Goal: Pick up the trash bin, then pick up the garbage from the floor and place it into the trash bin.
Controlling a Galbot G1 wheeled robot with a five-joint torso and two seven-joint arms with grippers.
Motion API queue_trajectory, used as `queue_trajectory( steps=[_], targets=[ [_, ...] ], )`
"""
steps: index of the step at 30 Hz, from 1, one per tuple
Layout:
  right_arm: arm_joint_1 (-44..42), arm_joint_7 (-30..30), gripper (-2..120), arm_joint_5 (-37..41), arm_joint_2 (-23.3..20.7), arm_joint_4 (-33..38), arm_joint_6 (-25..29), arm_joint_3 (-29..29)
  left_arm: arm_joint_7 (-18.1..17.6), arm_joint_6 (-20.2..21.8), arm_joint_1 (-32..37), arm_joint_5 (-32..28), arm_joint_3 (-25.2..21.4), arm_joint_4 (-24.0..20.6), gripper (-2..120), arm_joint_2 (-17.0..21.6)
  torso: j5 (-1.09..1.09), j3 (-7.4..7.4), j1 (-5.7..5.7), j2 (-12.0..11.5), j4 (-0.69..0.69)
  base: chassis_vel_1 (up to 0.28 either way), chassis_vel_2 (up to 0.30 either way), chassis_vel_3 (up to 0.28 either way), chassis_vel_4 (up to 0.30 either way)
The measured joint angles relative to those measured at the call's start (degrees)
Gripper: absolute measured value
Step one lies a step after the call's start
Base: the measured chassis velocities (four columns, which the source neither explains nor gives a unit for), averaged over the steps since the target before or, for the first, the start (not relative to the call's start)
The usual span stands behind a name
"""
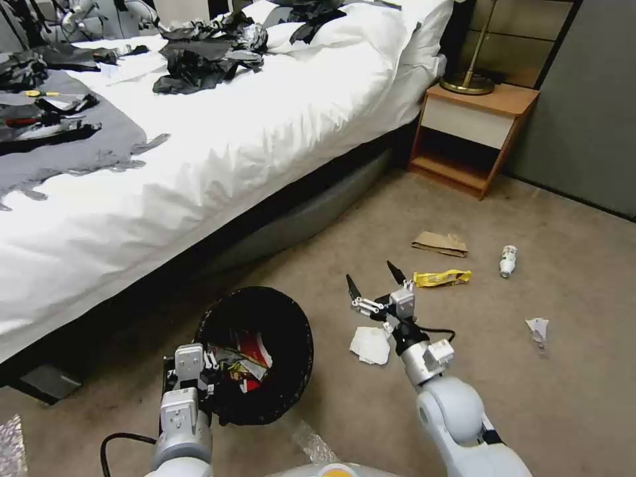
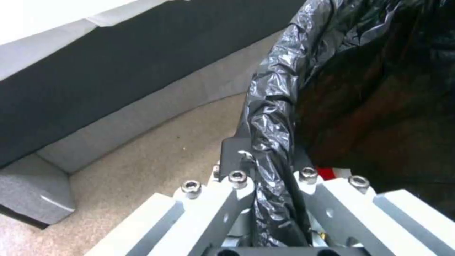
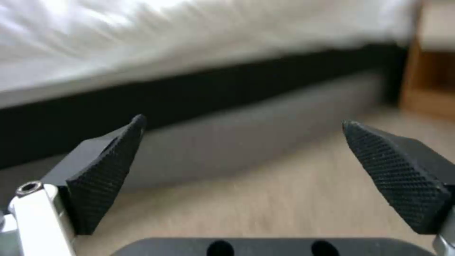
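Head view: left pincer (image 1: 211,366) clamps trash bin (image 1: 291,371) rim beside bed (image 1: 199,165).

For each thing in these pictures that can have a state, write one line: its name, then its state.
Trash bin: held at its rim, partly filled.
Left claw: shut on the bin's rim.
Right claw: open, empty.
Crumpled tissue: on the floor.
Yellow wrapper: on the floor.
Small bottle: lying down.
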Motion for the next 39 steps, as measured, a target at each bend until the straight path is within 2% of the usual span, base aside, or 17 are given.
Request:
queue_trajectory(
  steps=[2,3,7,9,10,11,14,25,39],
  targets=[
    [3.71,6.08,100,5.01,-0.14,-2.33,-8.75,-1.3,0.01,-0.32,0.38,0.55,0.09,-0.13,1,-0.28,-0.01,0.0,0.0,0.0,0.03,0.0,0.0,0.0,0.0],
    [3.71,6.08,100,5.01,-0.14,-2.33,-8.75,-1.3,0.01,-0.32,0.38,0.55,0.09,-0.13,1,-0.28,-0.01,0.0,0.0,0.0,0.03,0.0,0.0,0.0,0.0],
    [10.18,8.73,100,7.14,-0.02,-9.84,-16.98,-1.55,0.07,-0.92,0.77,1.11,0.07,-0.31,1,-0.62,0.0,0.0,0.0,0.0,0.02,0.0,0.0,0.0,0.0],
    [11.06,8.93,100,7.42,-0.01,-11.2,-17.81,-1.62,0.08,-0.99,0.8,1.19,0.07,-0.31,1,-0.67,0.0,0.0,0.0,0.0,0.02,0.0,0.0,0.0,0.0],
    [13.13,9.03,100,8.0,0.05,-14.65,-19.7,-1.78,0.09,-1.16,0.91,1.39,0.09,-0.31,1,-0.8,0.01,0.0,0.0,0.0,0.02,0.0,0.0,0.0,0.0],
    [13.13,9.03,100,8.0,0.05,-14.65,-19.7,-1.78,0.09,-1.16,0.91,1.39,0.09,-0.31,1,-0.8,0.01,0.0,0.0,0.0,0.02,0.0,0.0,0.0,0.0],
    [16.57,8.51,100,8.97,0.34,-20.87,-23.25,-2.11,0.1,-1.29,1.08,1.6,0.17,-0.31,1,-1.02,0.0,0.0,0.0,0.0,0.02,0.0,0.0,0.0,0.0],
    [22.69,5.82,100,7.83,1.47,-34.44,-28.63,-1.77,0.19,-1.29,0.85,1.57,0.18,0.36,1,-0.86,0.0,0.0,0.0,0.0,0.02,0.0,0.0,0.0,0.0],
    [19.35,1.15,100,3.0,0.85,-35.56,-28.28,-1.83,0.28,-1.09,0.2,1.4,0.25,1.0,1,-0.71,0.0,0.0,0.0,0.0,0.02,0.0,0.0,0.0,0.0]
  ],
)
